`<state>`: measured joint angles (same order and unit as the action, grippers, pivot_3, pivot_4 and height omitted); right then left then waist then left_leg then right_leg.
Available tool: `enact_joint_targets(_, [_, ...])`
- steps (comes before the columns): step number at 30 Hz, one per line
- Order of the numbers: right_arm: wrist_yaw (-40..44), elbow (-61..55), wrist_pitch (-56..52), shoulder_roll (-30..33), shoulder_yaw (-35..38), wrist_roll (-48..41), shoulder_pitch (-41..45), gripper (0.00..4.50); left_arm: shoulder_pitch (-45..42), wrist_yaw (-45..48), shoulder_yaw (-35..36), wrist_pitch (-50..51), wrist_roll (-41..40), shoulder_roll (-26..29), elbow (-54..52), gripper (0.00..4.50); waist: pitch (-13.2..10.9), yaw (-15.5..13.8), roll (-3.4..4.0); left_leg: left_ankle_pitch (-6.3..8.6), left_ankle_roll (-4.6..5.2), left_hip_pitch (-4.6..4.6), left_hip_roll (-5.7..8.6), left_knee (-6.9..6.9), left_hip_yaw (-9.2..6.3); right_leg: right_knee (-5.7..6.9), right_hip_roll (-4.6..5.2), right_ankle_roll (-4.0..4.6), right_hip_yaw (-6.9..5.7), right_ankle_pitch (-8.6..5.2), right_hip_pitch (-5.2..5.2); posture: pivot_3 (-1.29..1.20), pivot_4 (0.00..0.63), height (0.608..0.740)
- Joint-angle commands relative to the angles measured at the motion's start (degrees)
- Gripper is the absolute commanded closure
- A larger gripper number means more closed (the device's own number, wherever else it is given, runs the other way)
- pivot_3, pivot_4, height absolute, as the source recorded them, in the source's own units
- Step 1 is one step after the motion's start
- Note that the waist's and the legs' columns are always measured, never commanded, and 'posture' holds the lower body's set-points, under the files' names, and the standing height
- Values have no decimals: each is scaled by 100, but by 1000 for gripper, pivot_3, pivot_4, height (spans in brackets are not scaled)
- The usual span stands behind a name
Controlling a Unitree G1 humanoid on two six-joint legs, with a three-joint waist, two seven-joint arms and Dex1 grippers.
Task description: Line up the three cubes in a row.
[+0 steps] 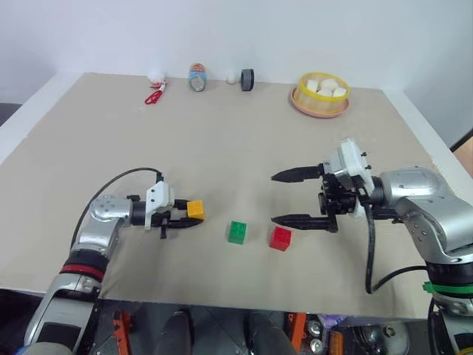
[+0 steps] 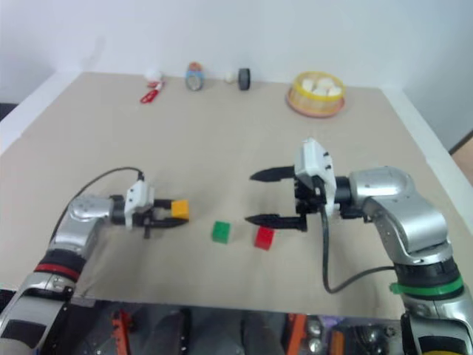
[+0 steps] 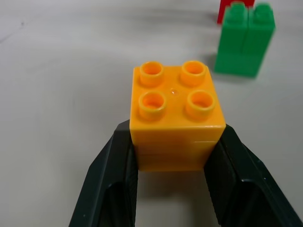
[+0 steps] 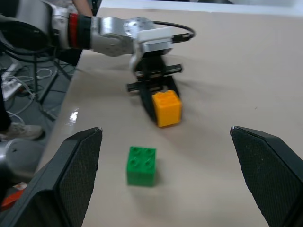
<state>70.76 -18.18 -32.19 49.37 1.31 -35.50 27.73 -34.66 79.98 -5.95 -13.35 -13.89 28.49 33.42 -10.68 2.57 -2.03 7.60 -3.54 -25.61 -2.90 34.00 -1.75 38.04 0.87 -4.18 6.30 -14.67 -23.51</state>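
From the head camera I see my left end effector [image 1: 186, 216] clamped on the orange-yellow cube [image 1: 195, 209], its two black fingers pressed against opposite sides of the block and pointing toward the green cube [image 1: 237, 232]. The held cube sits near the green one, on its left and slightly farther from me. The red cube [image 1: 280, 238] rests on the desk [image 1: 222, 140] just beside the green cube on its right, with a small gap between them. My right end effector [image 1: 290, 198] hangs to the right of the red cube with its fingers spread wide apart and nothing between them; the lower finger reaches to just above the red cube. Far beyond the green cube, along the back edge of the desk, I make out a yellow bowl [image 1: 320, 103] with white lumps, a small can [image 1: 197, 77], a dark roll [image 1: 247, 79], a white ball [image 1: 232, 77] and red scissors [image 1: 154, 95].

In the left wrist view, the two fingers [image 3: 111, 184] grip the orange-yellow cube by its lower side walls, studs up. Past it stands the green cube, with an edge of the red one behind.

In the right wrist view, my own two fingers [image 4: 78, 177] stand far apart, empty, framing the green cube on the desk, with the left end effector holding the orange-yellow cube beyond it.
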Motion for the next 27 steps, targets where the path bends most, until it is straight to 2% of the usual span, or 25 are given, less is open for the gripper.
enact_joint_targets(1, [57, -248, 33, 178, 229, -78, -212, 0, -177, 443, -5, 81, -157, 12, 66, 3161, 0, 22, 0, 2, 2, 1, -1, 0, 0, 0, -1, 0, 0, -1, 0, 0, 150, 740])
enact_joint_targets(9, [-198, -390, -3, 97, 218, -131, -359, 0, -159, 1230, -120, 59, -106, 239, 172, 3161, -1, 29, 2, 2, 3, 3, -8, 7, -3, 8, -10, 11, -1, -3, -2, 0, 150, 740])
enact_joint_targets(27, [-155, -251, 117, 103, 162, -47, -502, 0, 70, 1252, -242, 178, -241, 353, 77, 3161, -1, 17, 2, 2, 3, 3, -8, 21, -3, 9, -9, 24, -1, -9, 6, 0, 150, 740])
